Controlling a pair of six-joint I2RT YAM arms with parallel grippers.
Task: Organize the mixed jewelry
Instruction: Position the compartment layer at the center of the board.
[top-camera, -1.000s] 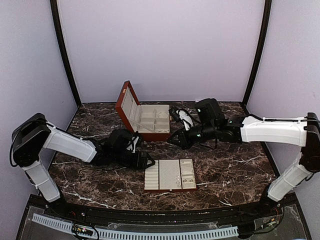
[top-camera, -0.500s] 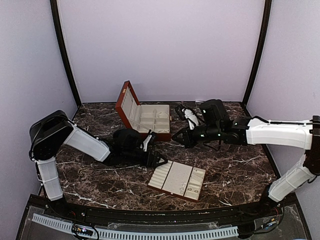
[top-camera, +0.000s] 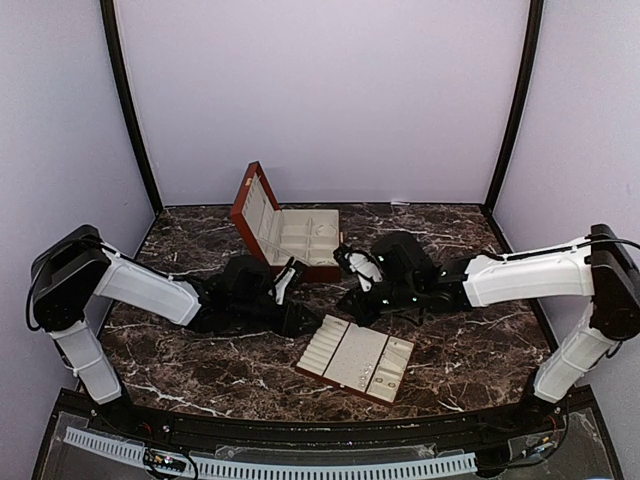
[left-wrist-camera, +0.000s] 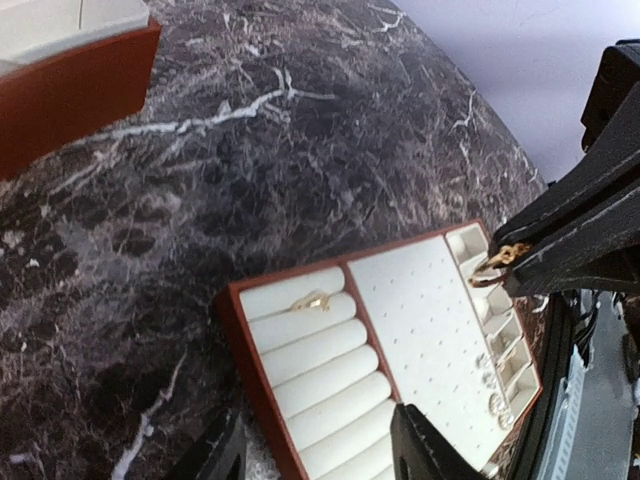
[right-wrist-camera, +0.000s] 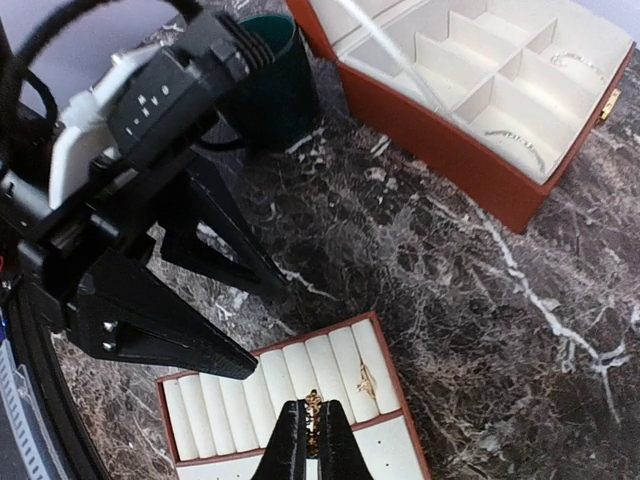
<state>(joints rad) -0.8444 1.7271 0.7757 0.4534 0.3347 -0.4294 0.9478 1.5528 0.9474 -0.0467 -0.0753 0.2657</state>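
Observation:
The flat cream slotted tray (top-camera: 350, 357) lies askew at the front middle. One gold ring (left-wrist-camera: 310, 300) sits between its first two rolls, and it also shows in the right wrist view (right-wrist-camera: 366, 380). My right gripper (right-wrist-camera: 305, 437) is shut on a second gold ring (right-wrist-camera: 313, 408) and holds it just above the tray's rolls (right-wrist-camera: 230, 410). From the left wrist view this ring (left-wrist-camera: 495, 268) hangs over the tray's far end. My left gripper (left-wrist-camera: 315, 455) is open and empty, with its jaws either side of the tray's near edge. Small studs (left-wrist-camera: 495, 400) lie in the tray's side compartments.
The red-brown box (top-camera: 300, 240) stands open behind the tray, with thin bracelets (right-wrist-camera: 515, 145) in its cream compartments. A dark green cup (right-wrist-camera: 270, 70) stands beside the box, close to the left arm. The two grippers (top-camera: 298, 320) (top-camera: 350, 305) are close together over the tray's left end.
The tray has slid right and turned askew. My right gripper has moved left and down over it with the ring. My left gripper has pulled back a little to the tray's edge.

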